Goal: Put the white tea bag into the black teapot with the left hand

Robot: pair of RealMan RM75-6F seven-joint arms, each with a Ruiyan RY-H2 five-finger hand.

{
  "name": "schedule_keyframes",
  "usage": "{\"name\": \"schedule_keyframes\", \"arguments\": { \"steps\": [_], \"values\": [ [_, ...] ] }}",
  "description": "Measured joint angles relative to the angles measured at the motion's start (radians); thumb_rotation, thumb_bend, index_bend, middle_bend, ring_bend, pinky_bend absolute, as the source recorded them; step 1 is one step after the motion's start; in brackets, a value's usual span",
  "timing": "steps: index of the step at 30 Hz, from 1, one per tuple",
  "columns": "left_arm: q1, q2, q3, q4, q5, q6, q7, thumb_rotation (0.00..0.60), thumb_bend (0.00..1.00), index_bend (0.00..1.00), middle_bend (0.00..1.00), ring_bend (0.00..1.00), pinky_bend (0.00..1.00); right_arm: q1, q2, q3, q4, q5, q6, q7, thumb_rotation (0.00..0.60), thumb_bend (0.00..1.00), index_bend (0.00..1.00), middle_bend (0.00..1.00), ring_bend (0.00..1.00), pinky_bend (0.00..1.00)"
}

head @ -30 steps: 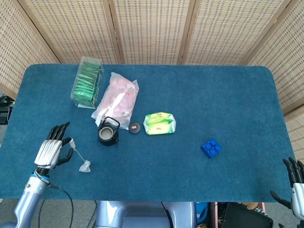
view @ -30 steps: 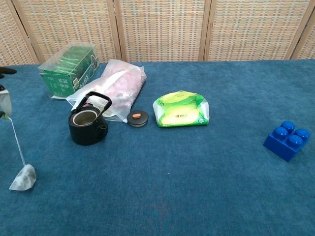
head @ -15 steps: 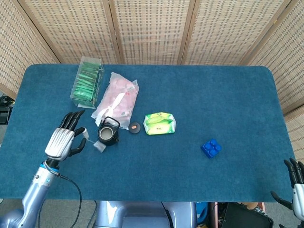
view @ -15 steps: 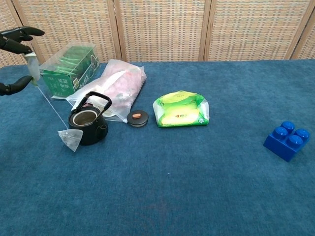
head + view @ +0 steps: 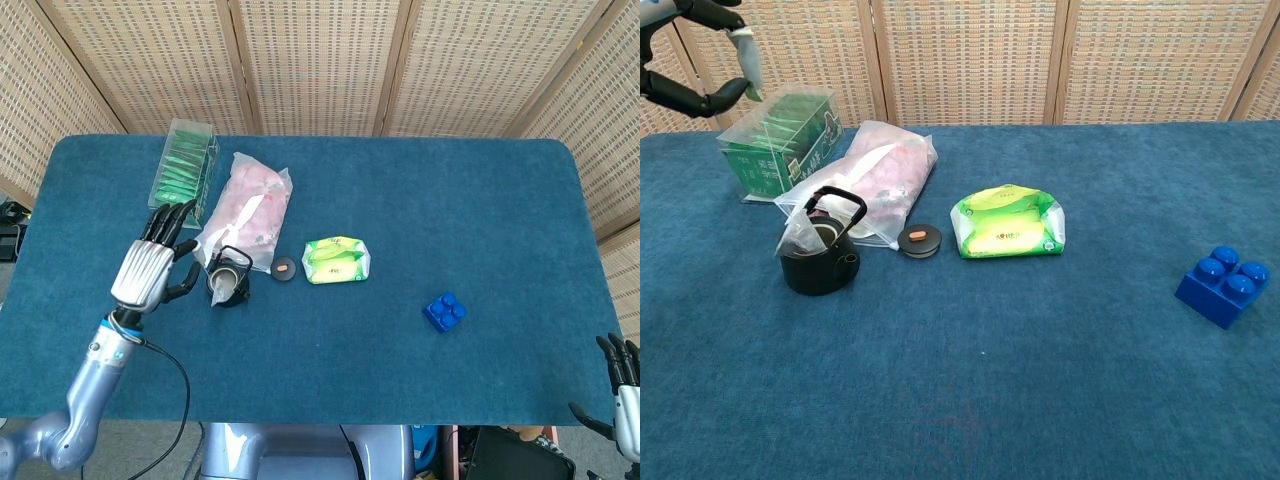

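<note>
Chest view: left hand (image 5: 690,60) raised high at the far left above the table (image 5: 1040,380), thumb and a finger pinching the paper tag (image 5: 748,60) of the white tea bag (image 5: 800,232), other fingers spread. Bag itself dangling on its thread at the mouth of the black teapot (image 5: 820,262), leaning against the near-left rim under the upright handle; whether partly inside already, hard to tell. Head view: same left hand (image 5: 150,270) just left of the teapot (image 5: 228,285), the tea bag (image 5: 222,291) pale over the opening. Right hand (image 5: 625,390) low at the table's near right corner, fingers apart, holding nothing. To do this step well: shift the pinch slightly toward the pot's centre so the bag hangs clear of rim and handle, then lower straight and slowly, letting any swing settle first. Likely snags: bag catching on the rim and flopping outside, or thread hooking the handle. Release of the tag only once the bag sits fully within the pot. Round lid (image 5: 919,240) resting just to the right of the teapot, out of the way.
</note>
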Motion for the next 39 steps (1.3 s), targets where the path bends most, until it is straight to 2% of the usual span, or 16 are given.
{"name": "schedule_keyframes", "arguments": {
  "steps": [8,17,28,35,39],
  "values": [
    [-0.036,-0.010,-0.020,0.011,-0.053,-0.030,0.027,0.600,0.52,0.59,0.00,0.00,0.00,-0.003,0.001,0.000,0.000,0.006,-0.001,0.001,0.600,0.00,0.11,0.14,0.00,0.06],
    [-0.047,-0.019,0.014,0.047,-0.112,-0.066,0.057,0.600,0.52,0.60,0.00,0.00,0.00,-0.002,0.000,0.002,0.001,0.008,-0.007,0.002,0.600,0.00,0.11,0.14,0.00,0.06],
    [-0.028,-0.006,0.082,0.062,-0.140,-0.094,0.056,0.600,0.52,0.59,0.00,0.00,0.00,-0.001,0.003,0.001,-0.007,0.008,-0.010,-0.007,0.600,0.00,0.11,0.14,0.00,0.06],
    [-0.008,0.028,0.141,0.030,-0.145,-0.113,0.083,0.600,0.52,0.59,0.00,0.00,0.00,-0.001,0.003,0.001,-0.009,0.010,-0.010,-0.009,0.600,0.00,0.11,0.14,0.00,0.06],
    [0.011,0.044,0.185,0.007,-0.147,-0.115,0.118,0.600,0.52,0.52,0.00,0.00,0.00,-0.004,0.004,0.001,-0.008,0.012,-0.010,-0.008,0.600,0.00,0.11,0.14,0.00,0.06]
  ]
}}
